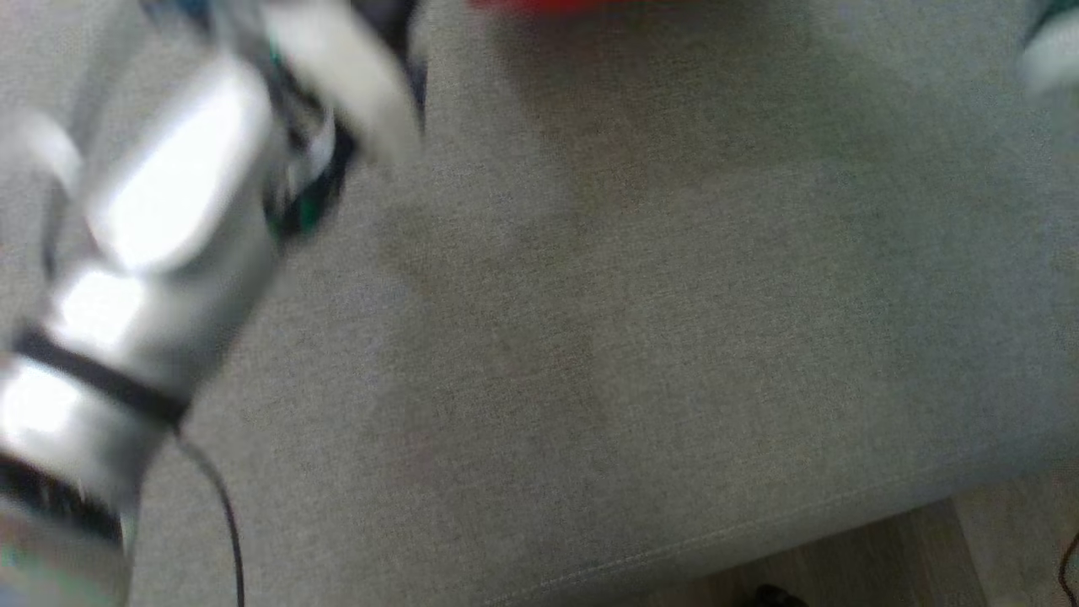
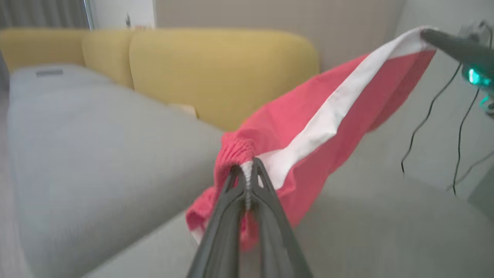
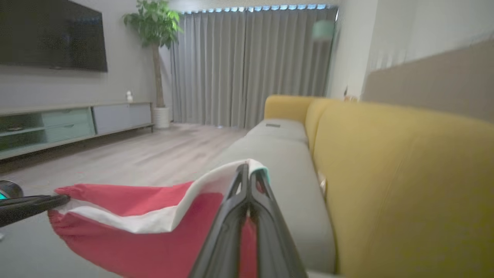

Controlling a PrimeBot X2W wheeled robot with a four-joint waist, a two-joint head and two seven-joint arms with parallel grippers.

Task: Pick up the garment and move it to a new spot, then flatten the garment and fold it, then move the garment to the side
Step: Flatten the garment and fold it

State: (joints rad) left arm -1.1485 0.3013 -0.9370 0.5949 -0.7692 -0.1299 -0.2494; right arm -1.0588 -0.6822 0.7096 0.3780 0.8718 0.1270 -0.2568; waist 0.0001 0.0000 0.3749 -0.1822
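Note:
The garment [image 2: 308, 116] is red with a broad white band and hangs stretched in the air between my two grippers, above the grey sofa seat [image 1: 674, 337]. My left gripper [image 2: 247, 170] is shut on its gathered, elastic end. My right gripper [image 3: 249, 170] is shut on the opposite white edge, and it also appears in the left wrist view [image 2: 428, 34] at the upper right. In the right wrist view the garment [image 3: 135, 231] sags toward the left gripper [image 3: 61, 199]. The blurred head view has a red strip of garment [image 1: 573, 5] at the top edge and my left forearm [image 1: 152, 253].
The yellow sofa backrest [image 3: 405, 173] runs along the far side of the seat. The seat's front edge [image 1: 759, 531] meets wooden floor [image 3: 154, 154]. A TV console [image 3: 77, 123], a potted plant [image 3: 154, 23] and grey curtains [image 3: 251, 65] stand beyond. Thin black cables [image 2: 424, 119] dangle from the right arm.

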